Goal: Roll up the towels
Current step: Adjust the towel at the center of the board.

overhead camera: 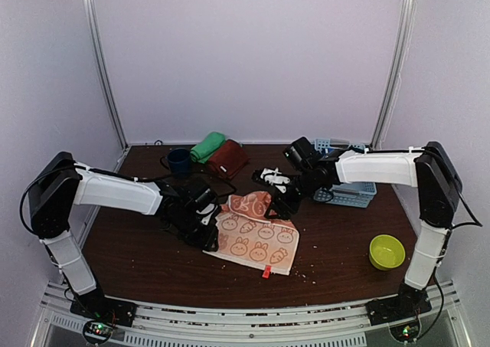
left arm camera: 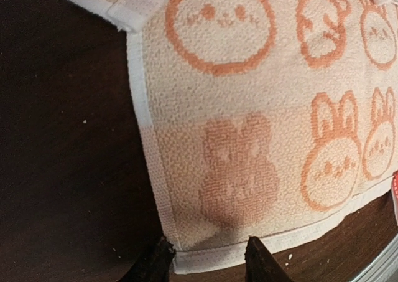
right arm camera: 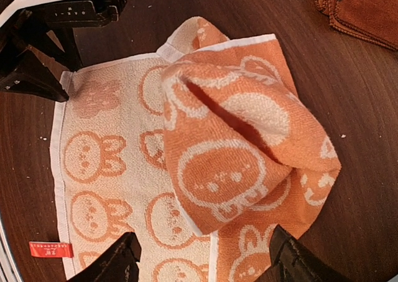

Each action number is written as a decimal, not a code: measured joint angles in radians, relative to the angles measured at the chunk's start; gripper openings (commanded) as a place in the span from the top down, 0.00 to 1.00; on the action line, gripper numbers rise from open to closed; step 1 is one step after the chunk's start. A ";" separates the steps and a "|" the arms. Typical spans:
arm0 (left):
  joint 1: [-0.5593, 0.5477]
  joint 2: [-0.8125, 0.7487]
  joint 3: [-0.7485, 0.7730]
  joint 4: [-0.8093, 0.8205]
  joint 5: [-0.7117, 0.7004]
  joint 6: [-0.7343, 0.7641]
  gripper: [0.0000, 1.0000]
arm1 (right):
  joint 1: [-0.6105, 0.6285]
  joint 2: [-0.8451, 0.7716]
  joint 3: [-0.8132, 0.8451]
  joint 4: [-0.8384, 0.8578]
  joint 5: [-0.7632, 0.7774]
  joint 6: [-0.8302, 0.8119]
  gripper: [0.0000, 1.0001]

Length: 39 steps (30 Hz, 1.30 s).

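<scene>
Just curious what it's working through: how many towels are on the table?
3: a green towel rolled up at the back, a dark red towel beside it, and an orange bunny towel at the front, one corner folded over. Others may be hidden.

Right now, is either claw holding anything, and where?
Nothing looks held. Left gripper stands open at the hemmed edge of the bunny towel; right gripper open over its folded-up part.

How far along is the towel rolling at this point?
Apparently done: the green towel and the maroon towel lie bundled up at the back. In hand: the bunny towel is mostly spread flat with one end bunched up. The left gripper straddles a corner of it and the right gripper hovers over the bunch, both with jaws open. Left: actually rolling this towel, since no roll has formed yet.
</scene>
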 measured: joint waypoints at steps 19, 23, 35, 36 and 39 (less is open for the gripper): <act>-0.021 0.016 -0.012 0.048 -0.089 -0.032 1.00 | 0.056 0.125 0.016 0.131 0.226 0.091 0.92; -0.015 -0.011 -0.012 -0.005 -0.159 -0.018 1.00 | 0.043 0.028 0.018 0.075 0.204 0.098 0.97; 0.204 -0.433 0.078 -0.230 -0.299 0.097 1.00 | -0.187 -0.668 -0.283 -0.111 0.122 0.029 0.87; 0.204 -0.435 0.083 -0.226 -0.285 0.110 1.00 | -0.190 -0.677 -0.321 -0.137 0.135 0.016 0.87; 0.202 -0.394 0.078 -0.194 -0.195 0.155 0.82 | -0.212 -0.639 -0.393 -0.216 0.187 -0.030 0.87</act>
